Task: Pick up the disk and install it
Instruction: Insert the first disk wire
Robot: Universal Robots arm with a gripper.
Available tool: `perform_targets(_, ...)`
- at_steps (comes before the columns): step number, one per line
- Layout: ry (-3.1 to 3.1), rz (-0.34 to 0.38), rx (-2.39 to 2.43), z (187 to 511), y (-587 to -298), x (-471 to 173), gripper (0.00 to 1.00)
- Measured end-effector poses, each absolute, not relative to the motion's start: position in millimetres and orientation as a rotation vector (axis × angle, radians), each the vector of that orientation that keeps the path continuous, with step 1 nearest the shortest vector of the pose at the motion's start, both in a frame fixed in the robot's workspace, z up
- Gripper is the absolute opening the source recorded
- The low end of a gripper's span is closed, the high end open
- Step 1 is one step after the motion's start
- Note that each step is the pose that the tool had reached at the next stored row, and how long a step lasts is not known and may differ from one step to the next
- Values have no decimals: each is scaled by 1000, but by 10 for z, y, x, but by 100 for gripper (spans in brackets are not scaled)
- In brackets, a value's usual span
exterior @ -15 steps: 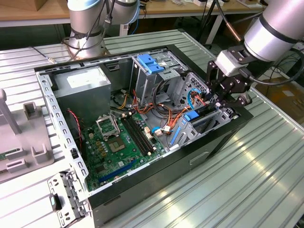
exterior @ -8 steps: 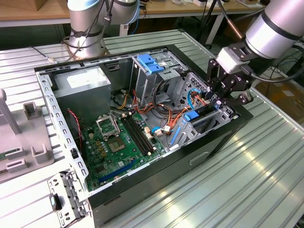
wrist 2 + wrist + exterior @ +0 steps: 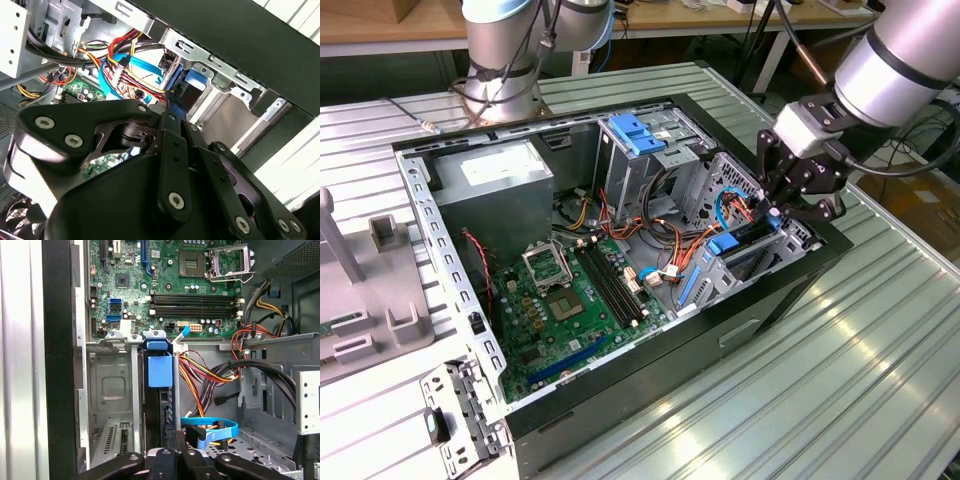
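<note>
Exterior view first: the black end effector (image 3: 782,212) is reaching down over the front edge of the open computer case (image 3: 760,300), its linkages folding in toward the drive cage. Its fingers are shut together just above the rear end of the disk (image 3: 745,255) — the dark slab in its light-blue carrier is sitting in the metal bay directly beneath them, running down and away from the end effector into the case. In the first wrist view the disk (image 3: 160,385) is standing in its slot just ahead of the fingers, with its blue tab at the far end, and the bay's grey sheet-metal walls (image 3: 112,390) are flanking it. Beside the end effector, a thin blue cable (image 3: 210,426) is curling over the case floor, and red, yellow and orange wires (image 3: 210,375) are arching nearby. Farther out, beyond the bay, the green motherboard (image 3: 165,270) is lying flat. A blue bracket (image 3: 638,133) is sitting atop the upper cage, well apart from the end effector, and the case is resting on a ribbed metal desk (image 3: 840,380).
</note>
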State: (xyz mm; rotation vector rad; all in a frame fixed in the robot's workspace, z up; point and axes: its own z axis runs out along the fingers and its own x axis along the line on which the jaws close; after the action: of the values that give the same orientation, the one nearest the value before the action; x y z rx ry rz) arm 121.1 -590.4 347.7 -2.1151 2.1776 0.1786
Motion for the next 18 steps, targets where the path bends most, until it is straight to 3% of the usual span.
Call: perform_targets(18,2178,182,-2115,3515,-5948,1238,11)
